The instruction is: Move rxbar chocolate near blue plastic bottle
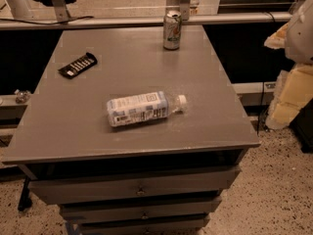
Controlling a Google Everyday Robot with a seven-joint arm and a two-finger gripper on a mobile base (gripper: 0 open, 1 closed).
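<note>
Grey drawer-cabinet top (205,106), speckled floor (274,190); pincer partly seen.

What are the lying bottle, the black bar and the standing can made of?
The blue plastic bottle: clear plastic, see-through neck, matte label. The rxbar chocolate: probably film wrapper, thin, printed. The can: likely metal, silvery sheen. The gripper is partly in view.

One camera, fairly near, looks down over the table (210,106) from its front; the gripper is partly in view at the right edge.
</note>
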